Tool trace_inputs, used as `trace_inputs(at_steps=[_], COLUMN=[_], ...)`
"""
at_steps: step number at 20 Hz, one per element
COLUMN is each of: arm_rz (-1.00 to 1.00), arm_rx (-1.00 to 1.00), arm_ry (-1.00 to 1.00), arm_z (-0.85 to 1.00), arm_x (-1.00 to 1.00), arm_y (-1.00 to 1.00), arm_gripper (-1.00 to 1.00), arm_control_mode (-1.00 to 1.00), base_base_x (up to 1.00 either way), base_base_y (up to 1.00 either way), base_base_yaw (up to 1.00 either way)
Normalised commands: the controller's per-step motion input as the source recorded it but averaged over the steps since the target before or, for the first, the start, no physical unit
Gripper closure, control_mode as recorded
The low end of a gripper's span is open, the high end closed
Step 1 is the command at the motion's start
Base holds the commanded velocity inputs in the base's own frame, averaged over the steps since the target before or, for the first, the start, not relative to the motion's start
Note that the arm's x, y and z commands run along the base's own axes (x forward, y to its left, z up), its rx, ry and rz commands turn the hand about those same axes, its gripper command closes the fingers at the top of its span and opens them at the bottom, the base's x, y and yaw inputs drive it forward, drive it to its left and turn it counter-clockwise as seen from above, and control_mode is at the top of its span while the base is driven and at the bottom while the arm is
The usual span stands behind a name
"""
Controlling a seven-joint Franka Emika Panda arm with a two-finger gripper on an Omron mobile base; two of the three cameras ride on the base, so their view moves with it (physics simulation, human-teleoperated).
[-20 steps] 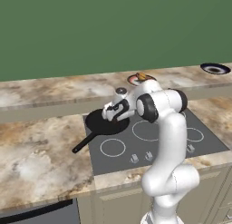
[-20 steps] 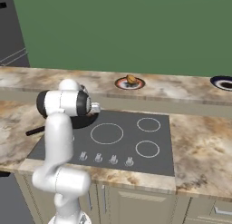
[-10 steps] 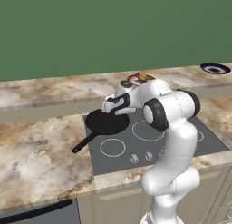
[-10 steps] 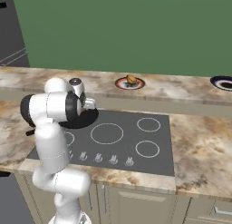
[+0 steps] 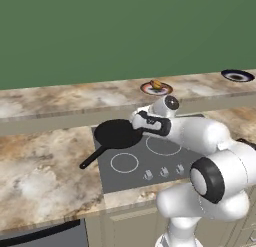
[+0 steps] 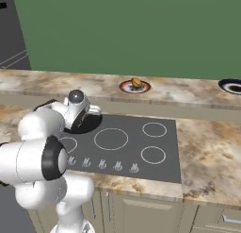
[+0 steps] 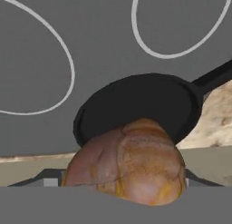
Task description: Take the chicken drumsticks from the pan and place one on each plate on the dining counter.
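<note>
From the left, I see that the pan (image 5: 118, 132) has not moved: it sits on the grey cooktop (image 6: 123, 145) with its handle pointing to 7 o'clock, and its black floor looks empty now. What has changed in the last second is the arm. It has swung away from above the pan, and my tool (image 5: 141, 120) now hangs over the pan's rim at 3 o'clock, higher than before. In the hand view a golden-brown drumstick (image 7: 127, 166) sits right at the tool, with the pan below and behind it, so I judge that the tool is pinching this drumstick and has lifted it out. A grey finger shows in front of the meat.

Further right, on the raised dining desk (image 6: 179, 93), the reddish plate (image 6: 134, 86) already carries the other drumstick (image 6: 136, 82). At the far right, the navy plate (image 6: 231, 86) looks bare. So I think that plate is the next destination.
</note>
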Motion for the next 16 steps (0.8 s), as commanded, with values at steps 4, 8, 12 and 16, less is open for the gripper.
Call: trace_inputs(at_steps=[4,8,12,16], arm_rz=[0.0,0.0,0.0,-0.05], arm_rx=[0.0,-0.01,-0.06,0.0], arm_ry=[-0.07,0.01,0.13,0.05], arm_z=[1.0,0.86,0.16,0.0], arm_x=[-1.0,-0.94,-0.12,0.0], arm_y=[-0.33,-0.17,0.0,-0.03], arm_gripper=[1.0,1.0,1.0,1.0], arm_control_mode=[-1.0,-1.0,-1.0,-1.0], base_base_x=[0.0,0.0,0.0,0.0], base_base_y=[0.0,0.0,0.0,0.0], base_base_yaw=[0.0,0.0,0.0,0.0])
